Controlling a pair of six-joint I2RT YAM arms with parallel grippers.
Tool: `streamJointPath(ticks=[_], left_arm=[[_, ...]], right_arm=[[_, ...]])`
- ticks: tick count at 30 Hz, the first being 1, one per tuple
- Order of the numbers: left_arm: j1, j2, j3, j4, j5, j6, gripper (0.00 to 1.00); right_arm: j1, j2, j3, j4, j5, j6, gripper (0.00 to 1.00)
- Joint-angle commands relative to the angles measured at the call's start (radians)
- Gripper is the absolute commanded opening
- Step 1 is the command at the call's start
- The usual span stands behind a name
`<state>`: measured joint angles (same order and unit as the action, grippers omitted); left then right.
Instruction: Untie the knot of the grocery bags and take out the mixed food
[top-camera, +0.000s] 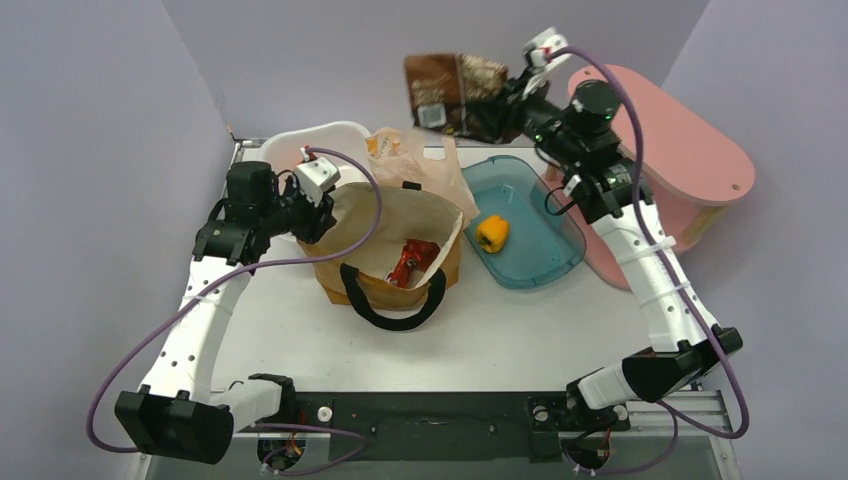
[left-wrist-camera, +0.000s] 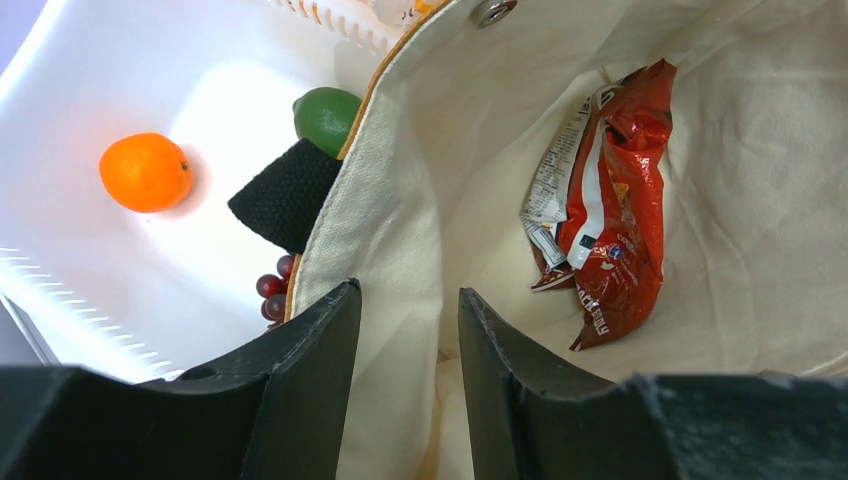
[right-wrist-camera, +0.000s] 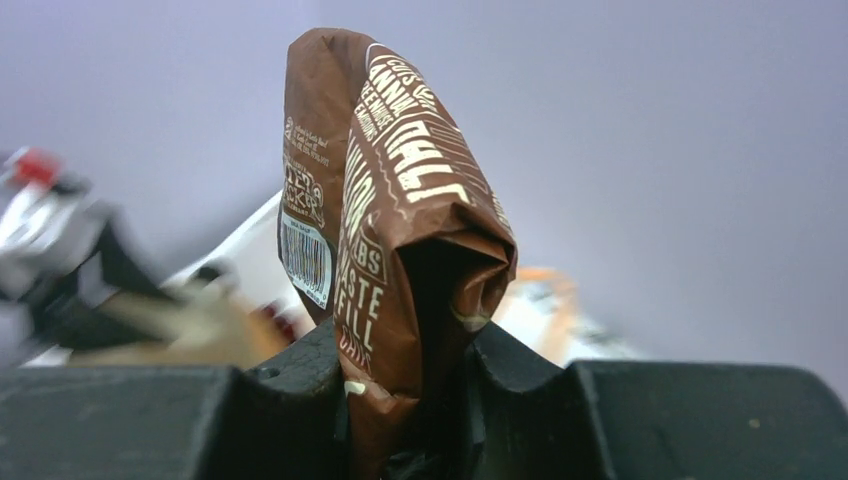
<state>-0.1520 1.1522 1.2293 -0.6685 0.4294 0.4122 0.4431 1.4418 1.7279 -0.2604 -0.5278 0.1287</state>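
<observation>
Top external view: the right gripper (top-camera: 507, 101) is raised at the far side of the table, above the gap between the peach plastic bag (top-camera: 397, 150) and the teal tub (top-camera: 532, 212). It is clenched on one end of the dark brown snack bag (top-camera: 452, 93). The packet's long axis runs left to right in this view, its free end pointing left, away from the fingers. In the right wrist view the same packet stands straight out from the jaws, creased lengthwise, with the barcode on its left face; both fingers (right-wrist-camera: 300, 375) press its lower end.

The canvas tote (top-camera: 385, 212) stands open mid-table, one black strap (top-camera: 395, 318) looping off its near side. The left gripper (top-camera: 322, 212) sits at the tote's left rim. In the left wrist view its fingers (left-wrist-camera: 325, 340) straddle the cream wall, one outside and one inside, with fabric filling the gap; I cannot tell whether they pinch it.

The red Doritos bag (left-wrist-camera: 612, 205) lies crumpled on the tote's floor, its long axis running up and down the left wrist view.

Just beside the tote, the white tub (left-wrist-camera: 200, 60) holds the orange (left-wrist-camera: 146, 172), the green round fruit (left-wrist-camera: 325, 115) and the dark red grapes (left-wrist-camera: 272, 290), both of these against the tote's wall. The yellow bell pepper (top-camera: 491, 233) lies in the teal tub. A pink stand (top-camera: 690, 150) sits at far right.
</observation>
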Motion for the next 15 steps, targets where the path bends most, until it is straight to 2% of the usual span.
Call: streamJointPath(ticks=[1, 4, 5, 9, 15], left_arm=[[-0.01, 0.003, 0.009, 0.042, -0.024, -0.026, 0.38], [-0.013, -0.004, -0.001, 0.042, -0.022, -0.023, 0.38], [-0.013, -0.004, -0.003, 0.045, -0.023, -0.023, 0.38], [-0.017, -0.003, -0.007, 0.048, -0.022, -0.027, 0.39], [-0.017, -0.002, -0.014, 0.052, -0.025, -0.027, 0.39]], right_arm=[[-0.135, -0.031, 0.23, 0.05, 0.389, -0.153, 0.0], [-0.207, 0.005, 0.315, -0.026, 0.556, -0.349, 0.0], [-0.211, 0.018, 0.331, -0.034, 0.633, -0.469, 0.0], [-0.226, 0.047, 0.294, -0.004, 0.836, -0.828, 0.0], [-0.266, 0.148, 0.31, 0.006, 1.02, -1.15, 0.0]])
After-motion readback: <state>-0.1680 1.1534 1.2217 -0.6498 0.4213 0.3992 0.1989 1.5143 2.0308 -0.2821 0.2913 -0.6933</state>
